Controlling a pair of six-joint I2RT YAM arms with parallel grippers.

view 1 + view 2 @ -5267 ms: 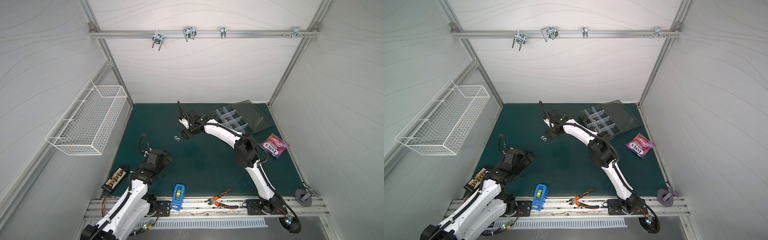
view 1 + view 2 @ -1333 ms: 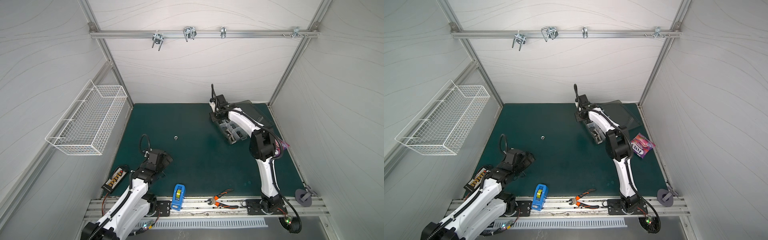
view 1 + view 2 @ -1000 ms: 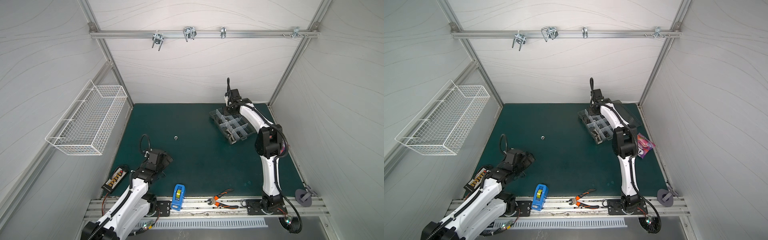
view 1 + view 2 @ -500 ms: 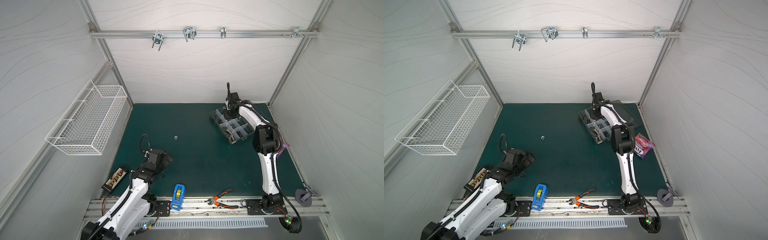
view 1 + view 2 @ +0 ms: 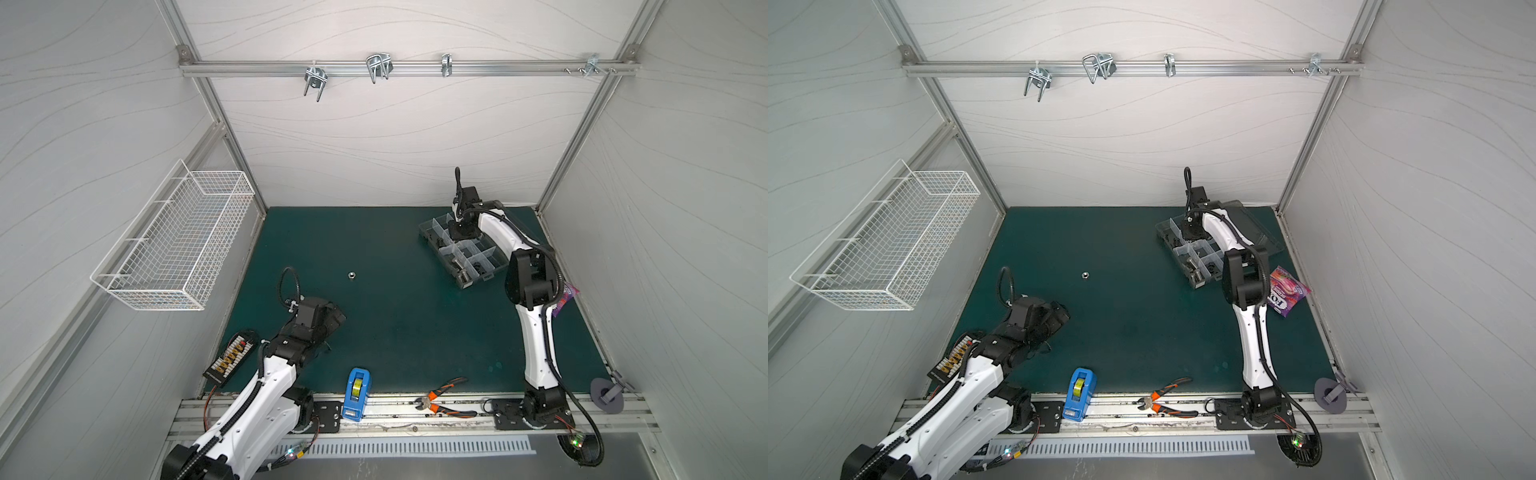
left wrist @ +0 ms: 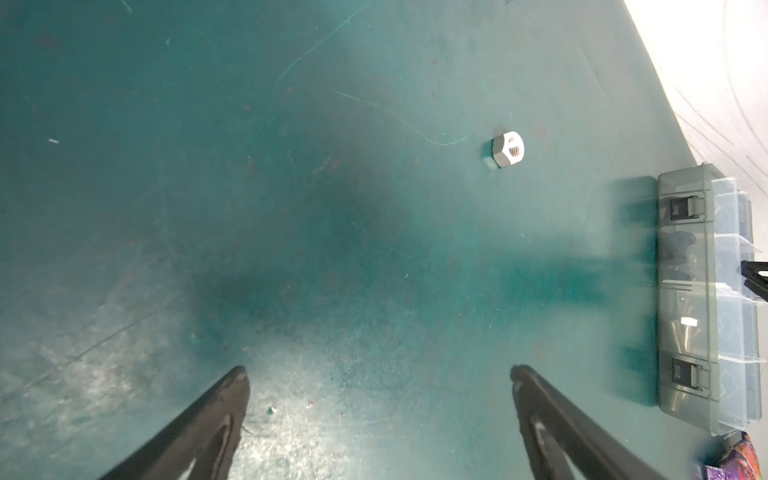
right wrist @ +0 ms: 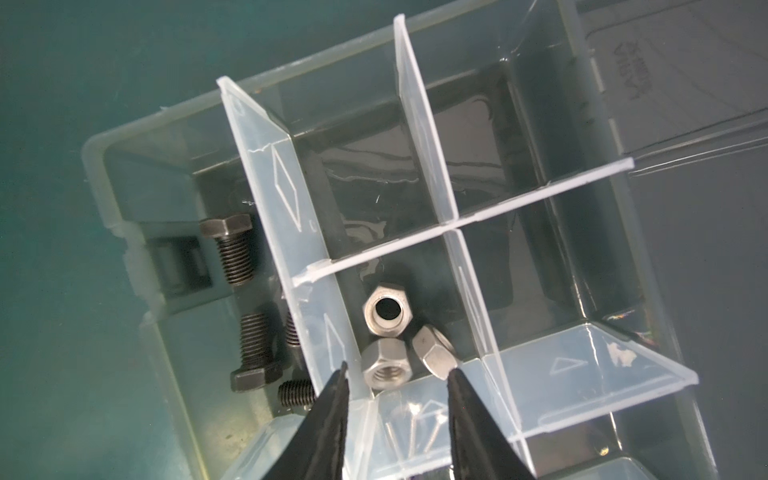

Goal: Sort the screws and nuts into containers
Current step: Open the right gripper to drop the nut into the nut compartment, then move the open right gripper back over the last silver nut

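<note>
3 silver nuts point(image 7: 386, 316) sit together in 1 compartment of the organizer box point(image 7: 99, 166), at lower centre of the right wrist frame. 1 lies flat with its hole up and 1 is tipped on edge against the neighbouring divider. Black bolts point(image 7: 235, 253) fill the compartment to their left, and thin screws point(image 7: 415, 432) lie in the one below. The right claw point(image 7: 397, 370) hangs just over the nuts with its jaws apart and nothing clamped between them. 1 fingertip is beside the tipped nut and the other is at the divider on the bolt side. 1 loose nut point(image 5: 351, 274) lies alone on the green tabletop point(image 5: 395, 332), left of centre in both top views and well apart from the box. The left claw point(image 6: 378, 372) rests low at lower left with its jaws spread wide and empty, and that nut is ahead of it.

The risk I see is in the withdrawal. A fingertip could snag the divider and jolt the box, or drag the tipped nut over into the bolts. The last nut lies flat and low, so a pinch could skid it away.

About 5 seconds earlier, 2 nuts lay on the tabletop with the right claw beside them. Now 1 is left, and the right arm has swung to the box at upper right. The left arm has not moved.
</note>
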